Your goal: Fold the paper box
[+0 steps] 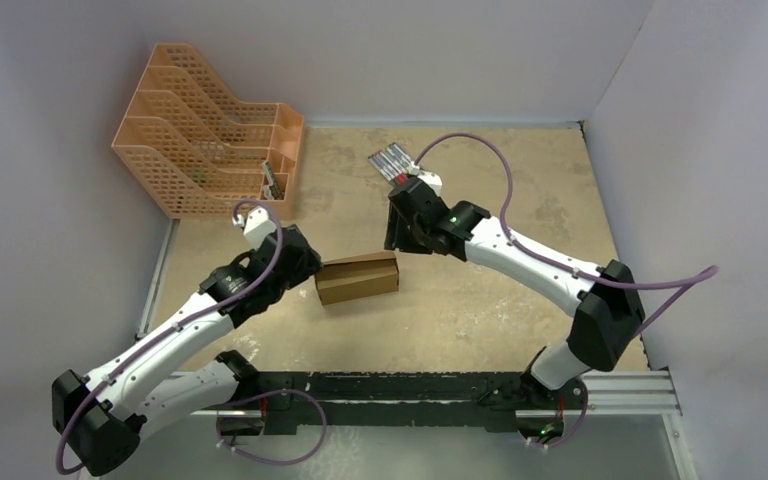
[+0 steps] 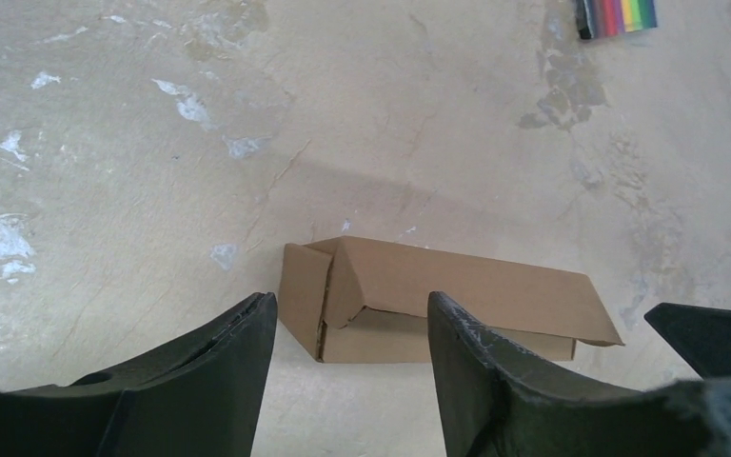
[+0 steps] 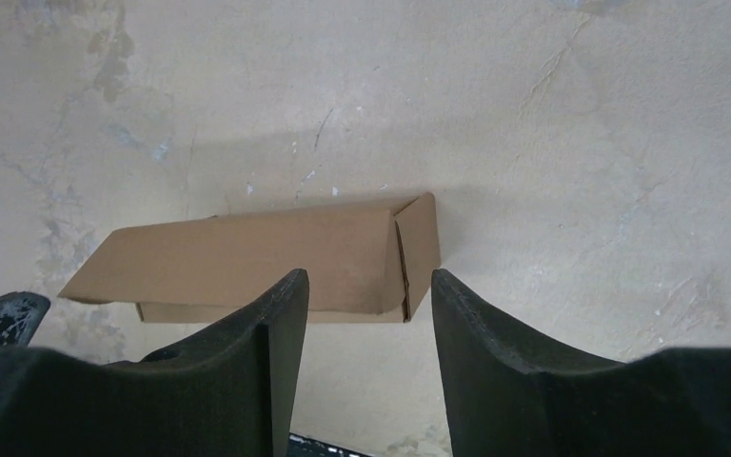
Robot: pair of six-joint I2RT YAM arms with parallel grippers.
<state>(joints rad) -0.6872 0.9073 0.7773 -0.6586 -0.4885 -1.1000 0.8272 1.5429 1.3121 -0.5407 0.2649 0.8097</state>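
The paper box (image 1: pixel 358 279) is a small brown cardboard box lying on the table between the two arms, its lid resting slightly ajar. It shows in the left wrist view (image 2: pixel 457 290) and in the right wrist view (image 3: pixel 276 252). My left gripper (image 1: pixel 305 262) is open and empty just left of the box, hovering above the table; its fingers (image 2: pixel 238 352) do not touch the box. My right gripper (image 1: pixel 400 235) is open and empty, above and just behind the box's right end; its fingers (image 3: pixel 281 319) are apart from the box.
An orange mesh file rack (image 1: pixel 210 140) stands at the back left. A pack of coloured markers (image 1: pixel 395 160) lies at the back centre, and also shows in the left wrist view (image 2: pixel 617 15). The metal rail (image 1: pixel 440 385) with the arm bases runs along the near edge.
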